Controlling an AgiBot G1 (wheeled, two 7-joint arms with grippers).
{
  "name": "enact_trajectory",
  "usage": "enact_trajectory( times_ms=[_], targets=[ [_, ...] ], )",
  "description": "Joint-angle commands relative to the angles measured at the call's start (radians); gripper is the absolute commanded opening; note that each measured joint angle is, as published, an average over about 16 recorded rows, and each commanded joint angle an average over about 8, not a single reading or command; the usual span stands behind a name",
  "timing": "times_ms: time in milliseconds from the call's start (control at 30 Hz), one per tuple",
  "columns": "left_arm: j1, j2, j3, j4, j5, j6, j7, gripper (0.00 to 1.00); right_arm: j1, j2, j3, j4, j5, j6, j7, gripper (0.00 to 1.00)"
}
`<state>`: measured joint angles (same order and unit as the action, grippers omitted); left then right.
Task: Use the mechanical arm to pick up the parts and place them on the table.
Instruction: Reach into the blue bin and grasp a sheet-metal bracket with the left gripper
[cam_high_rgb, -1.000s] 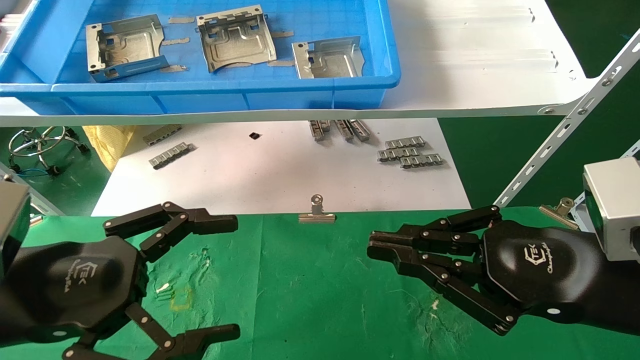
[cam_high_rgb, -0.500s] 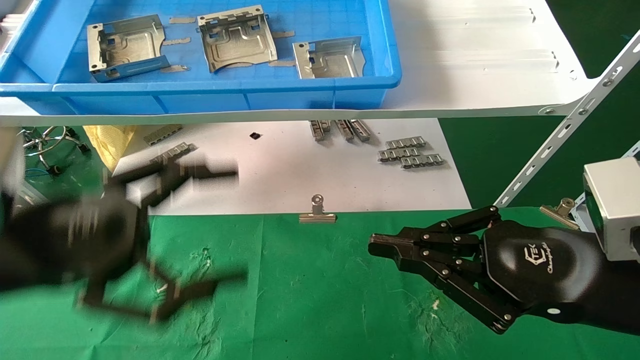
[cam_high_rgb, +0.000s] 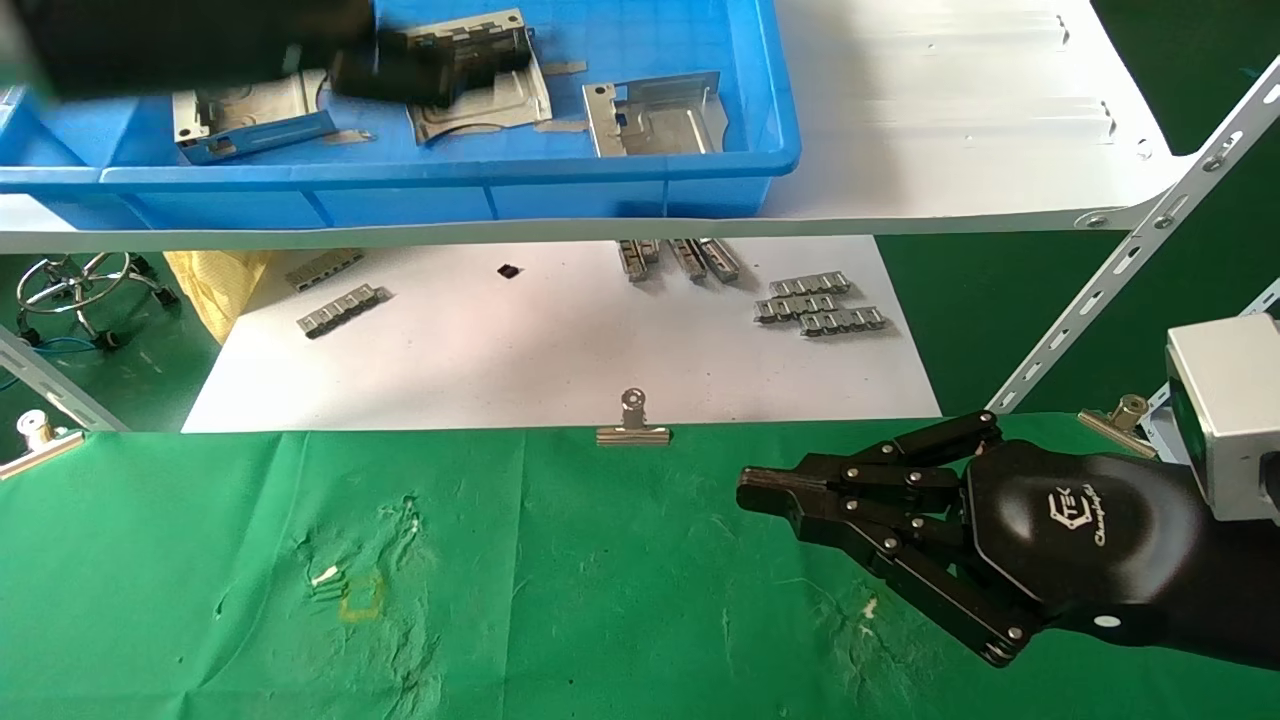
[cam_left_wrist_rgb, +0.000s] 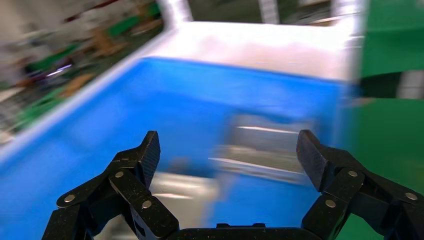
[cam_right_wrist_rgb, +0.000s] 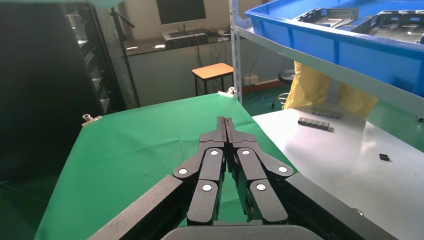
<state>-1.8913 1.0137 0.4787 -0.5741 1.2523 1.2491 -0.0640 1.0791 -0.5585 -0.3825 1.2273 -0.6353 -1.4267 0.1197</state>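
Three silver parts lie in a blue bin on the shelf: the left one (cam_high_rgb: 250, 110), the middle one (cam_high_rgb: 495, 100) and the right one (cam_high_rgb: 655, 118). My left gripper (cam_high_rgb: 400, 65) is a blurred black shape over the bin, covering the upper part of the left and middle parts. In the left wrist view the left gripper (cam_left_wrist_rgb: 229, 150) is open and empty, with blurred silver parts (cam_left_wrist_rgb: 270, 145) below it. My right gripper (cam_high_rgb: 760, 490) is shut and empty, low over the green table (cam_high_rgb: 600, 600); it also shows in the right wrist view (cam_right_wrist_rgb: 226, 122).
The blue bin (cam_high_rgb: 400, 178) stands on a white shelf board (cam_high_rgb: 950, 120) with a slanted metal brace (cam_high_rgb: 1130, 260). Below lies a white sheet (cam_high_rgb: 560, 350) with grey ridged strips (cam_high_rgb: 820, 305). A binder clip (cam_high_rgb: 633, 425) grips the cloth's far edge.
My left gripper has risen fast from over the green table to over the blue bin, still open. The right arm stays put, its fingers drawn closer together.
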Motion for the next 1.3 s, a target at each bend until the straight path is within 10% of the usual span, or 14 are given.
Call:
enact_trajectory(
  times_ms=[33,400,700,1133,1300],
  targets=[
    [-0.071,0.051,0.019,0.105,0.058,-0.064,0.031,1.0,0.0,0.0,0.0,0.0,0.0,0.0,0.0,0.0],
    [-0.22,0.234,0.11,0.427,0.222,-0.263,0.104,0.99,0.0,0.0,0.0,0.0,0.0,0.0,0.0,0.0],
    [-0.257,0.3,0.135,0.533,0.261,-0.336,0.101,0.0,0.0,0.0,0.0,0.0,0.0,0.0,0.0,0.0],
    [-0.278,0.306,0.16,0.568,0.296,-0.346,0.072,0.0,0.0,0.0,0.0,0.0,0.0,0.0,0.0,0.0],
    [-0.28,0.301,0.163,0.572,0.3,-0.353,0.065,0.0,0.0,0.0,0.0,0.0,0.0,0.0,0.0,0.48]
  ],
)
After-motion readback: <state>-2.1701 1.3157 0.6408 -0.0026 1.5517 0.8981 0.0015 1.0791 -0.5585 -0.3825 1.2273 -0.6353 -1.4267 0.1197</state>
